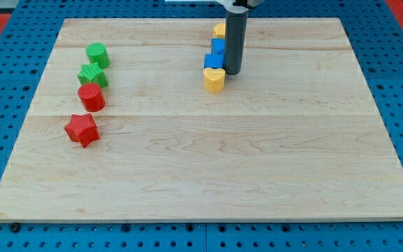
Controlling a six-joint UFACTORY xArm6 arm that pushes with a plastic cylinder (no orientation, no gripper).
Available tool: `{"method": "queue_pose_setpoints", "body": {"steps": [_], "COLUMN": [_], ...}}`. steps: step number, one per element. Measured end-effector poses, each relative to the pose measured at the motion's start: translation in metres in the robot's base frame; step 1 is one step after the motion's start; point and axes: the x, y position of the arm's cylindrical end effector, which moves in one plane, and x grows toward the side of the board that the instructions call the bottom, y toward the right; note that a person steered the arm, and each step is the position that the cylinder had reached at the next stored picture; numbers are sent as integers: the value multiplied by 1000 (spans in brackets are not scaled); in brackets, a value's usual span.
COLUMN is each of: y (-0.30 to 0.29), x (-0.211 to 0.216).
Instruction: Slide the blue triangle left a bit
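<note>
my tip [231, 73] has nothing to open or close; it rests on the board just right of a blue block [213, 61], probably the blue cube, which sits above the yellow heart [214, 79]. move up beside the blue triangle, then push left gently and briefly, keeping clear of the heart and the blue cube.

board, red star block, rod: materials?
Pale wooden board: looks like wood, matte, with visible grain and plank seams. Red star-shaped block: probably plastic, uniform saturated colour, slight sheen. Dark straight rod: smooth dark cylinder, metal or plastic, cannot tell; my tip sits right of the blue blocks.
</note>
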Motion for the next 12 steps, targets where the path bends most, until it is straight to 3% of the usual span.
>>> {"method": "queue_pose_setpoints", "body": {"steps": [1,2,3,5,6,8,9,11,12], "y": [24,76,88,88,98,147,136,39,21], "x": [2,44,78,82,76,12,-19,-32,-48]}}
